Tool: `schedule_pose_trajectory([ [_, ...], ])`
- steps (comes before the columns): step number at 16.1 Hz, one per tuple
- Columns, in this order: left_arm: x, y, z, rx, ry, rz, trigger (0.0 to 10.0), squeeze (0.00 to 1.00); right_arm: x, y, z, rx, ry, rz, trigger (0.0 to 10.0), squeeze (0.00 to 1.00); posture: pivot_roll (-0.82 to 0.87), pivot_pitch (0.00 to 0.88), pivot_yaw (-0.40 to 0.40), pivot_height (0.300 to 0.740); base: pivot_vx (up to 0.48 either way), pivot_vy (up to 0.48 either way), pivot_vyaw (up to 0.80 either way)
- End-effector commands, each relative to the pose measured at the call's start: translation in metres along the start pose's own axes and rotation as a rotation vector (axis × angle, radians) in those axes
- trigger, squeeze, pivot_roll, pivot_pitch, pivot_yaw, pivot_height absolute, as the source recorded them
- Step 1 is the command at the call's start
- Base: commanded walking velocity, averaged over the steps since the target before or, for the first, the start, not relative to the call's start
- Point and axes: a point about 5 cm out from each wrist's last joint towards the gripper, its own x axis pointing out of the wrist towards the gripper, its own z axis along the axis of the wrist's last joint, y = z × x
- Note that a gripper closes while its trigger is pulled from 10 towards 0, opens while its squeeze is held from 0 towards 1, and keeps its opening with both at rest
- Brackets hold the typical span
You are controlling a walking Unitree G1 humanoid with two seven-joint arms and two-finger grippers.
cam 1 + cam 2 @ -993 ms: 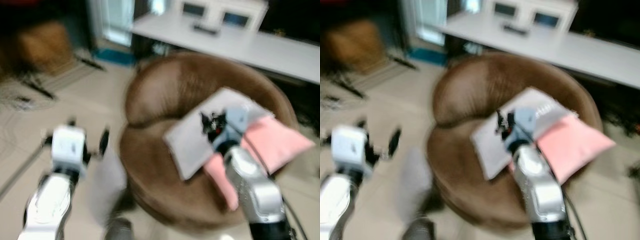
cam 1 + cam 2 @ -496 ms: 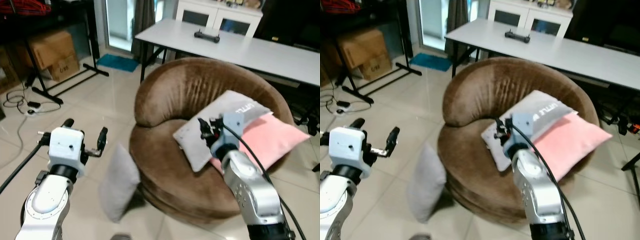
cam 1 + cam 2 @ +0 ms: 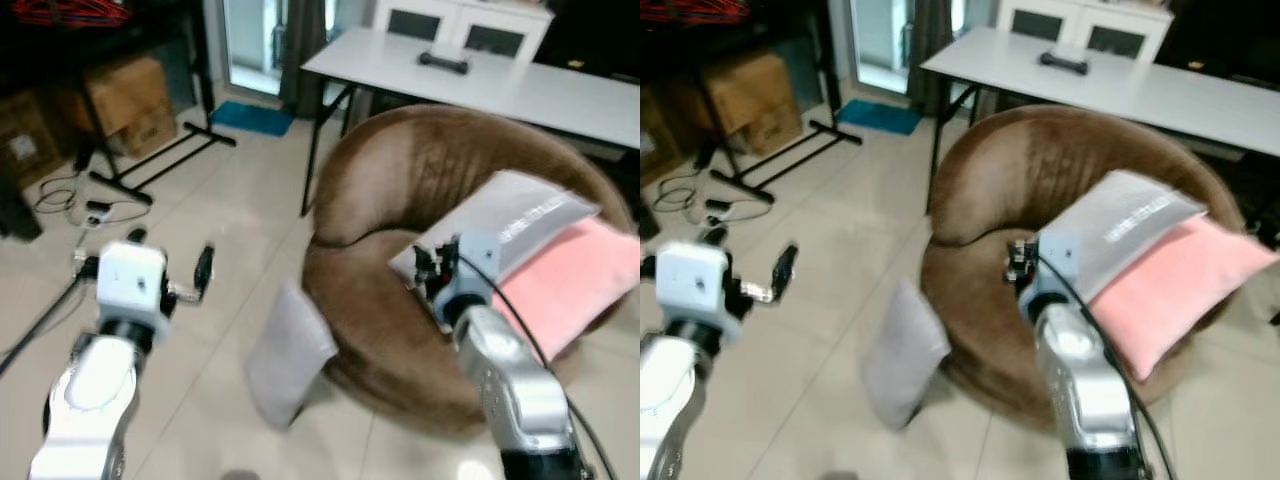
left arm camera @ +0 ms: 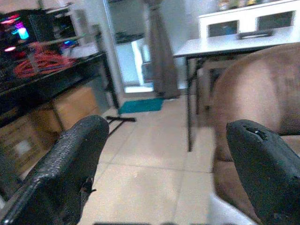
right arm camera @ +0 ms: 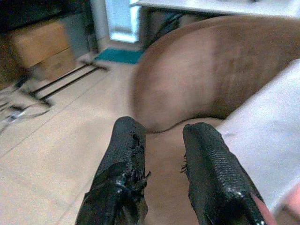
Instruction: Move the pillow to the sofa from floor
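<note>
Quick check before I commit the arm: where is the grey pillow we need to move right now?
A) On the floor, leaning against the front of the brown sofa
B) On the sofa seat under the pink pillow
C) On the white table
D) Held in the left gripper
A: the grey pillow stands on the tiled floor against the brown sofa, and the left gripper is open, off to its side, holding nothing.

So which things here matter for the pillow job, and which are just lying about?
Belongs to the job:
- grey pillow on the floor, leaning on the sofa
- round brown sofa
- left gripper, open
- right gripper

Just lying about:
- grey cushion and pink cushion on the sofa
- white table
- cardboard boxes
</note>
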Motion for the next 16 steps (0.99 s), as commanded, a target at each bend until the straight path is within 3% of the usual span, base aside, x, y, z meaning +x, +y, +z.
schedule_pose_trajectory([
  [1, 0.003, -0.005, -0.001, -0.018, 0.002, -0.004, 10.0, 0.0, 0.0, -0.003, 0.005, -0.027, -0.016, -0.006, 10.0, 0.0, 0.16, 0.0, -0.057, 0.74, 0.0, 0.0, 0.0],
  [6, 0.005, -0.007, -0.001, -0.037, 0.001, -0.042, 10.0, 0.0, -0.004, -0.006, 0.0, -0.002, -0.008, -0.033, 10.0, 0.0, 0.16, 0.0, 0.014, 0.74, 0.0, 0.0, 0.0],
  [10, 0.005, -0.002, 0.002, -0.019, 0.016, -0.103, 10.0, 0.0, -0.018, -0.005, -0.01, 0.011, 0.009, -0.066, 10.0, 0.0, 0.16, 0.0, 0.086, 0.74, 0.0, 0.0, 0.0],
  [14, 0.008, -0.004, 0.003, -0.042, 0.006, -0.121, 10.0, 0.0, -0.024, -0.009, -0.005, 0.003, -0.004, -0.073, 10.0, 0.0, 0.13, 0.0, 0.082, 0.74, 0.068, 0.0, 0.0],
  [16, 0.011, -0.006, 0.001, -0.052, 0.005, -0.118, 10.0, 0.0, -0.02, -0.01, 0.001, -0.068, -0.023, -0.063, 10.0, 0.0, 0.13, 0.0, 0.062, 0.74, 0.289, 0.0, 0.0],
])
